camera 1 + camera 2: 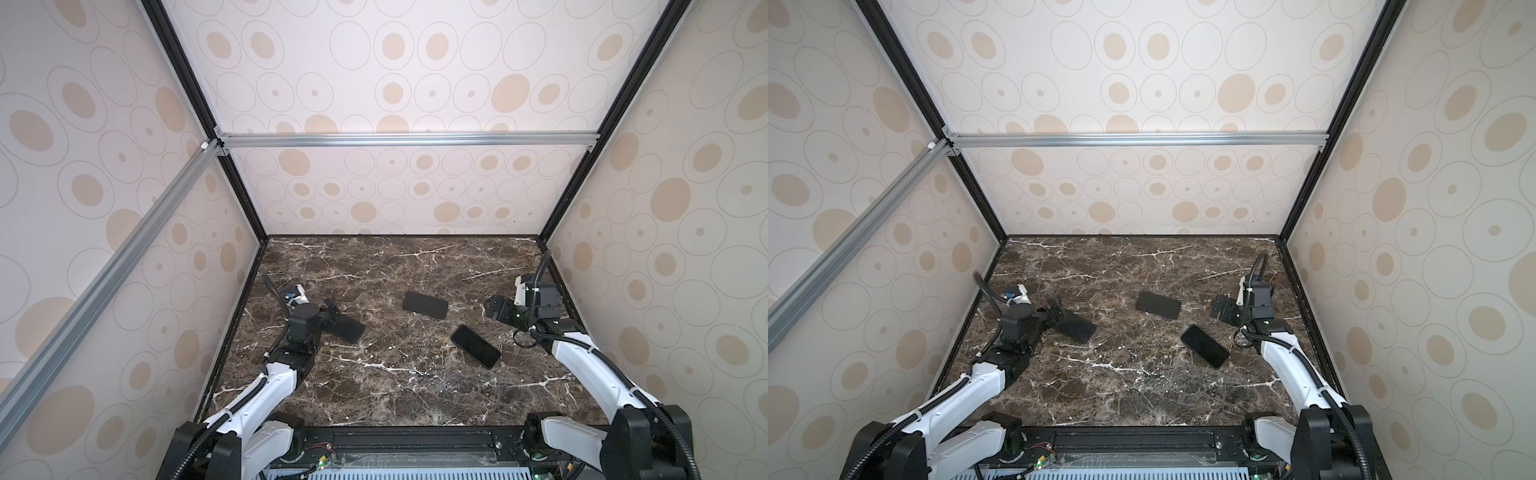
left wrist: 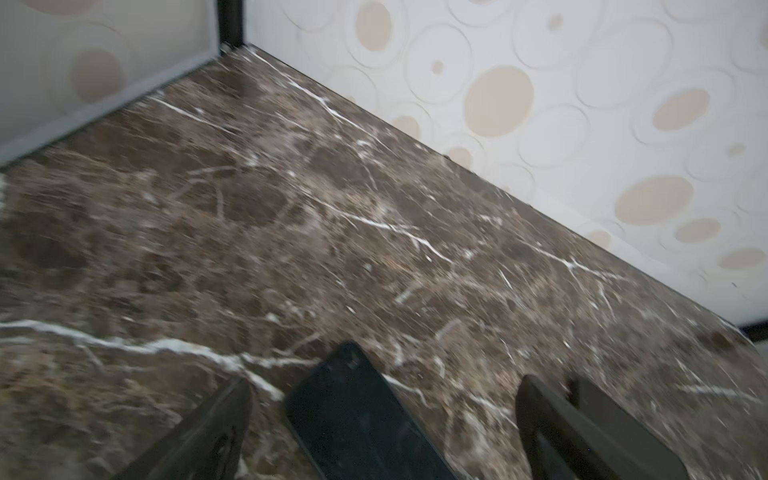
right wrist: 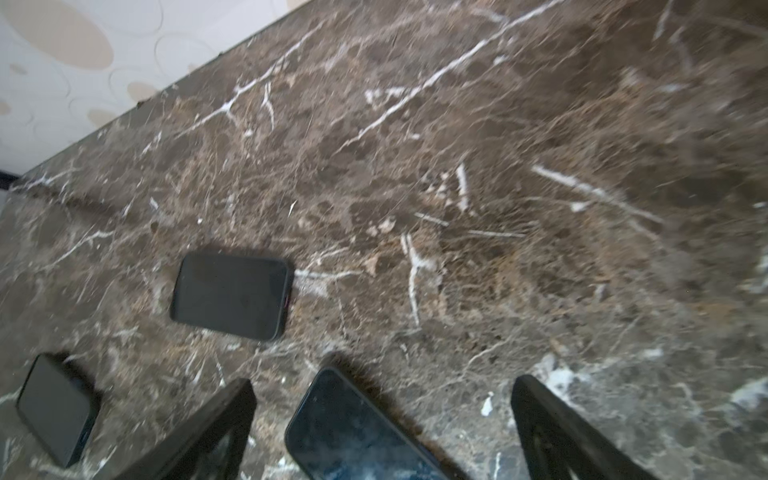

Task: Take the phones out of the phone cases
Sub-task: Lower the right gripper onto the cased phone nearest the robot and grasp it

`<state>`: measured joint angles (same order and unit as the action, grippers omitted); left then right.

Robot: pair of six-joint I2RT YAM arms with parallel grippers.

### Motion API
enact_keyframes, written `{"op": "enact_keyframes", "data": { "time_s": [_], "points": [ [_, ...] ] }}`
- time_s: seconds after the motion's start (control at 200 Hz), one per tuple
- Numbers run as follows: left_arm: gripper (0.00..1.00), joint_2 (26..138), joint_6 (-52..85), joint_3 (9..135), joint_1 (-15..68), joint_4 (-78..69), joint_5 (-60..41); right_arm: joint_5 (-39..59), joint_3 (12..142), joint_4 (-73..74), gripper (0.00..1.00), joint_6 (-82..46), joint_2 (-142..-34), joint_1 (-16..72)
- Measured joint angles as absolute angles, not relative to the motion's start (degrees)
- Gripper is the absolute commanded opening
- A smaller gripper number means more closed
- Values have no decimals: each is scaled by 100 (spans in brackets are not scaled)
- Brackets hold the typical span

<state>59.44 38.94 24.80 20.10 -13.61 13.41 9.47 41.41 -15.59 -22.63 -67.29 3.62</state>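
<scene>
Three flat black phone-shaped slabs lie on the marble table [image 1: 395,266]. The left one [image 1: 347,329] [image 1: 1077,326] has one end under my left gripper [image 1: 329,312], whose jaws hang open well above it [image 2: 353,419] without touching. A matte one [image 1: 425,304] [image 3: 230,295] lies in the middle. The right one, a phone [image 1: 475,345] with a glossy screen facing up, lies near my open right gripper [image 1: 494,307]; its end [image 3: 353,432] shows between those spread jaws. I cannot tell which slab is a phone case or holds a phone.
Patterned walls close the table in at the back and on both sides. The left arm works close to the left wall [image 1: 232,291] and the right arm close to the right wall [image 1: 582,291]. Bare marble stretches behind the slabs.
</scene>
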Motion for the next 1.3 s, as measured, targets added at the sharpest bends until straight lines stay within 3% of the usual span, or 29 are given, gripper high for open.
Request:
{"op": "enact_keyframes", "data": {
  "time_s": [0.235,0.43,0.73,1.295],
  "points": [
    [99,6412,3983,2939,3524,-1146,1409,1557,4329,-2471,100,-2088,-7419,751],
    [99,6862,3986,3055,4182,-1422,1046,1603,4491,-2770,100,-1922,-7948,810],
    [99,7122,3938,3269,4362,-1804,624,1466,4779,-2877,100,-1656,-8672,808],
    [99,6895,3900,3273,4375,-1828,633,1575,4792,-3234,100,-1656,-8783,808]
  ]
}}
